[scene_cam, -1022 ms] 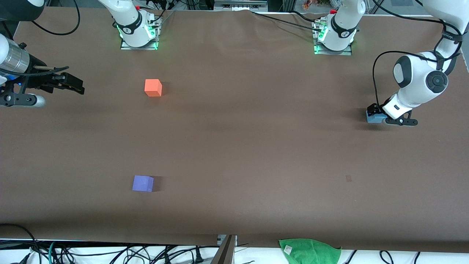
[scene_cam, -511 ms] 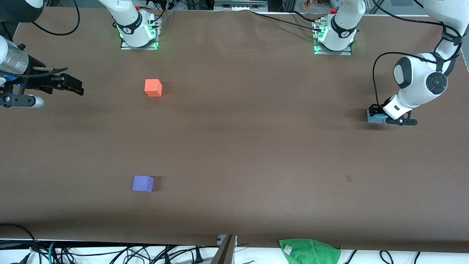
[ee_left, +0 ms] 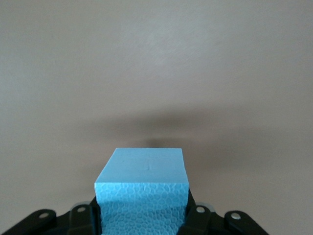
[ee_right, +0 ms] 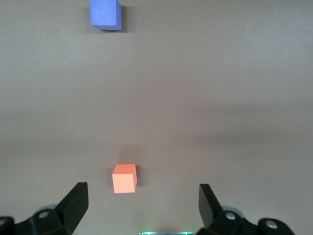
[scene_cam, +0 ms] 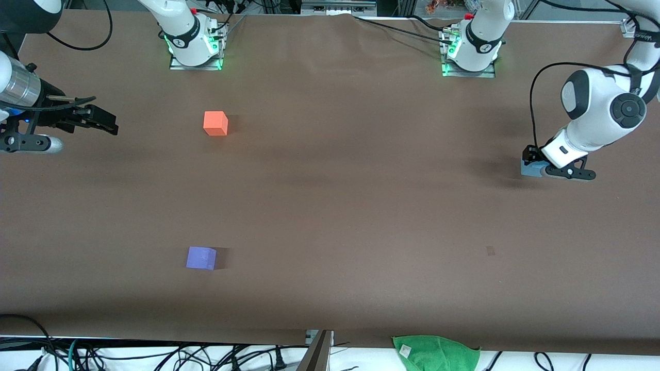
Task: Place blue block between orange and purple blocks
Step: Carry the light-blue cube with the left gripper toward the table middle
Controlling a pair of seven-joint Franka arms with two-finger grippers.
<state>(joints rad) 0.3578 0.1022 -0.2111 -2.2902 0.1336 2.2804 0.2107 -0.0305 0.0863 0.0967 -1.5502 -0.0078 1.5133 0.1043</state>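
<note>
The blue block [scene_cam: 529, 169] is held between the fingers of my left gripper [scene_cam: 534, 165], just above the table at the left arm's end. In the left wrist view the block [ee_left: 142, 188] fills the space between the jaws of the left gripper [ee_left: 142, 220], with its shadow on the table below. The orange block [scene_cam: 215, 123] sits toward the right arm's end, and the purple block [scene_cam: 201, 257] lies nearer to the front camera than it. My right gripper [scene_cam: 105, 123] is open and empty over the right arm's end. The right wrist view shows the orange block [ee_right: 124, 178] and the purple block [ee_right: 105, 14].
A green cloth [scene_cam: 435, 353] lies at the table's front edge. Both arm bases [scene_cam: 193, 49] [scene_cam: 470, 54] stand along the table's edge farthest from the front camera. Cables hang below the front edge.
My left gripper has shifted a little toward the left arm's end with the blue block in it, and its shadow has drawn apart from it. The right arm has barely moved.
</note>
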